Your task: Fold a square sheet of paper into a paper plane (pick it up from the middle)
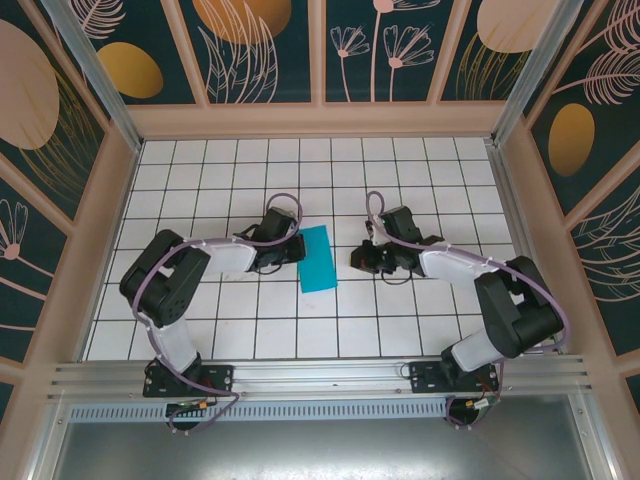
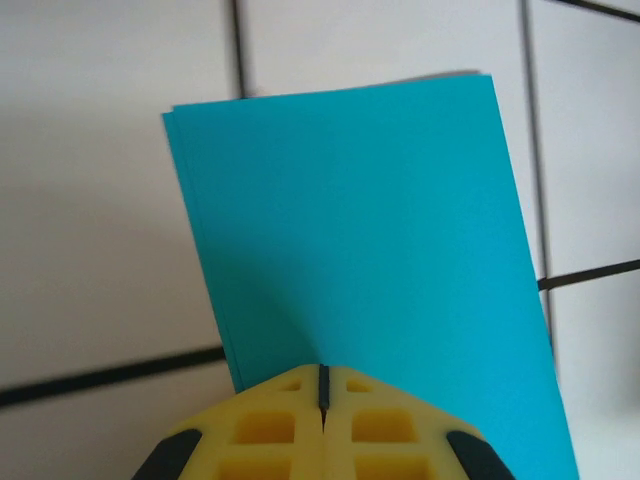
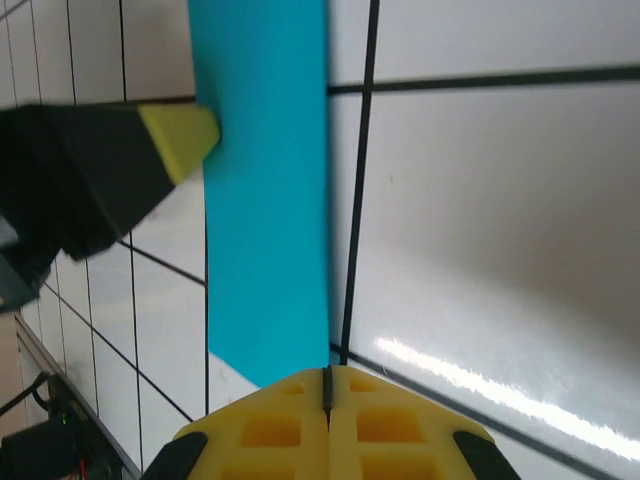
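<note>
The square sheet of paper (image 1: 319,258) lies flat in the middle of the table, folded in half into a narrow teal rectangle. Two layers show at its edge in the left wrist view, where the sheet (image 2: 360,230) spreads out ahead of the fingers. My left gripper (image 1: 298,250) is shut, its yellow tip (image 2: 323,375) over the paper's left long edge. My right gripper (image 1: 355,262) is shut with nothing in it, just off the paper's right side. In the right wrist view the paper (image 3: 265,220) runs ahead of my right gripper (image 3: 327,375), and the left gripper's fingertip (image 3: 180,135) touches its far edge.
The table (image 1: 420,180) is white tiles with black grid lines, walled on three sides by patterned panels (image 1: 260,50). A metal rail (image 1: 320,375) carries both arm bases along the near edge.
</note>
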